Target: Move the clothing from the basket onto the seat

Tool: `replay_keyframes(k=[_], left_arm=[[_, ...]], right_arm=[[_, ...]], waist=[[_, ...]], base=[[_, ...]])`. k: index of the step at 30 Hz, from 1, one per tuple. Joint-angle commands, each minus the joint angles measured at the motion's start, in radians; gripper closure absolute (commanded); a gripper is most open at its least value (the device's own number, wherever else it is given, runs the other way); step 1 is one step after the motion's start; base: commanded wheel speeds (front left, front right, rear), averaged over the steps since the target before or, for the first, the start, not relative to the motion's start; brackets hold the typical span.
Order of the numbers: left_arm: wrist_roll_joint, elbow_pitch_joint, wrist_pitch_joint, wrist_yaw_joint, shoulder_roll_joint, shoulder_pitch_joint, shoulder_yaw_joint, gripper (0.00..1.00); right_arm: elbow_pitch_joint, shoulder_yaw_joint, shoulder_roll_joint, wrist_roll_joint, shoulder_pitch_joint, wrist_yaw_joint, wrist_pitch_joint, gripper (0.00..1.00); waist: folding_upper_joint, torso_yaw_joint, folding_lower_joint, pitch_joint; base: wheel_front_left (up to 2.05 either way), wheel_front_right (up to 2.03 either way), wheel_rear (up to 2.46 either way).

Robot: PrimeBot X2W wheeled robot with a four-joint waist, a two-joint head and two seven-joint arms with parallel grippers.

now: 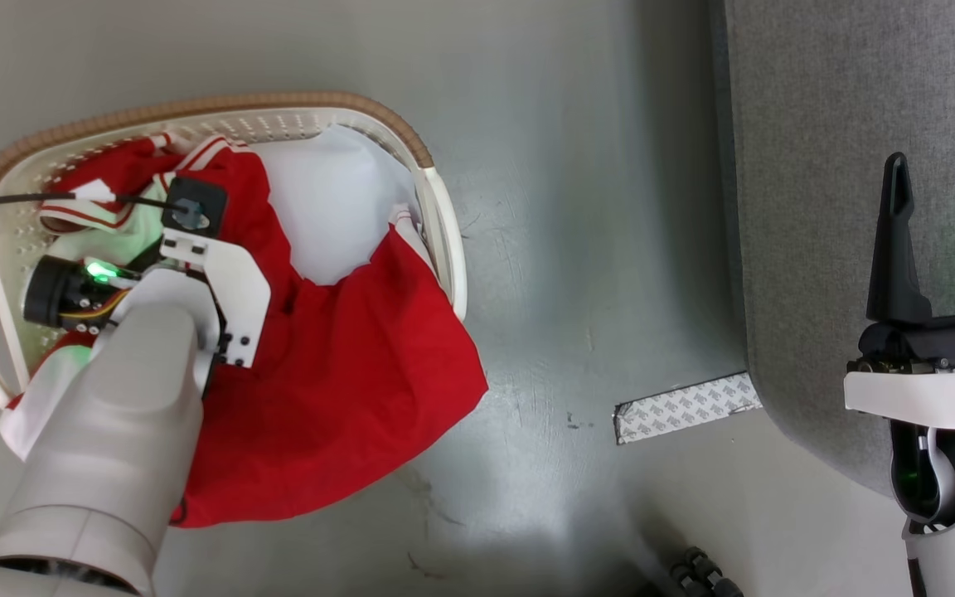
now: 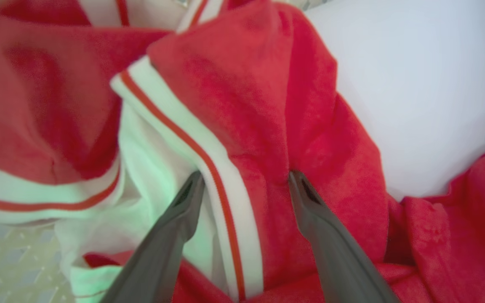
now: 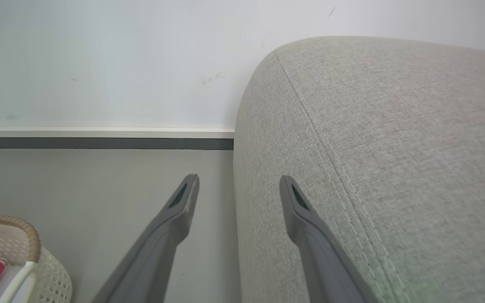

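The step in hand is judged to be the first grasp, with nothing yet carried across. The clothing (image 1: 345,365) lies heaped in the basket (image 1: 444,240), beside a white cloth (image 1: 328,207), and one broad red piece is draped over the rim onto the floor (image 1: 577,207). The left claw (image 2: 246,179) is seen inside the basket with its fingers spread wide, a striped hem (image 2: 230,193) and a red fold lying between them. Nothing is pinched, and whether the tips touch the fabric cannot be told. The right claw (image 1: 938,178) is held spread and empty over the edge of the seat (image 1: 817,166), well apart from the basket. Next, the left fingers would need to be closed on that fold. The garment would then have to be lifted clear of the rim and of the trailing piece before being carried to the seat.
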Motion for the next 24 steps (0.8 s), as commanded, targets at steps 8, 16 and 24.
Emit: replay_keyframes(k=[8,16,24], left_arm=[[0.014,0.008,-0.008,-0.015,-0.002,-0.020,-0.035,0.61],[0.006,0.011,-0.017,-0.043,-0.011,-0.008,-0.059,1.00],[-0.054,0.000,-0.091,-0.080,-0.053,0.024,-0.037,1.00]], right_arm=[[0.008,-0.003,0.002,0.000,-0.005,-0.002,0.000,0.00],[0.009,-0.019,0.001,-0.006,-0.014,-0.002,0.000,0.00],[0.031,-0.037,0.001,-0.020,0.002,-0.002,0.000,0.00]], waist=[[-0.0002,-0.002,-0.0001,0.015],[-0.0002,0.002,-0.0001,0.020],[-0.0002,0.024,-0.0001,-0.041]], base=[[0.00,0.00,0.00],[0.00,0.00,0.00],[0.00,0.00,0.00]])
